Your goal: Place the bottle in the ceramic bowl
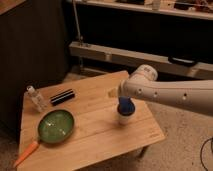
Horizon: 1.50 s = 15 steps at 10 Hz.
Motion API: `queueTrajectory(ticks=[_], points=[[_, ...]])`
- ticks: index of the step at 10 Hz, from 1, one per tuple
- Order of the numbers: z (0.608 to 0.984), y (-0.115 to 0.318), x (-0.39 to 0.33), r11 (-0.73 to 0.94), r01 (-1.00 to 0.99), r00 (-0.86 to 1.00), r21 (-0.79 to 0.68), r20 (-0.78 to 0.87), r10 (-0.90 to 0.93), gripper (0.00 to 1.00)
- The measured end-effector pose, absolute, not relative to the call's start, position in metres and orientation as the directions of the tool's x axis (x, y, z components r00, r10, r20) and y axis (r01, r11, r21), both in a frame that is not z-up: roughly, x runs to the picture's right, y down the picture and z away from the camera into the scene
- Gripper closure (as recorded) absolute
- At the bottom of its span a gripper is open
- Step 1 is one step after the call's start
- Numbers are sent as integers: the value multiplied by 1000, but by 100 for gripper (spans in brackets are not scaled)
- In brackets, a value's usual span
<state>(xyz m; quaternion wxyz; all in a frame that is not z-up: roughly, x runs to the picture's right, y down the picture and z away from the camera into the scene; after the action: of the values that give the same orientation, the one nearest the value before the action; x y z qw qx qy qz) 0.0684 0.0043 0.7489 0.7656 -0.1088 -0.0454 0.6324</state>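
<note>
The small clear bottle with a white cap stands upright at the far left of the wooden table. The green ceramic bowl sits on the table just in front of it and to its right, with nothing in it. My white arm reaches in from the right, and its gripper hangs above the middle of the table, right beside the white cup. The gripper is far to the right of both the bottle and the bowl.
A flat black bar lies right of the bottle. A small white cup with a blue object stands under my arm. An orange carrot-like item lies at the table's front left edge. A dark cabinet stands behind on the left.
</note>
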Motion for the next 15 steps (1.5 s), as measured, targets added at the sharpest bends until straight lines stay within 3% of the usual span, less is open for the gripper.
queueTrajectory(ticks=[6,10,15], points=[[718,-23,-90,490,-751,472,-443,160,867,20],[692,-8,-192,657,-577,627,-485,251,737,20],[703,-9,-275,756,-436,726,-489,305,616,20]])
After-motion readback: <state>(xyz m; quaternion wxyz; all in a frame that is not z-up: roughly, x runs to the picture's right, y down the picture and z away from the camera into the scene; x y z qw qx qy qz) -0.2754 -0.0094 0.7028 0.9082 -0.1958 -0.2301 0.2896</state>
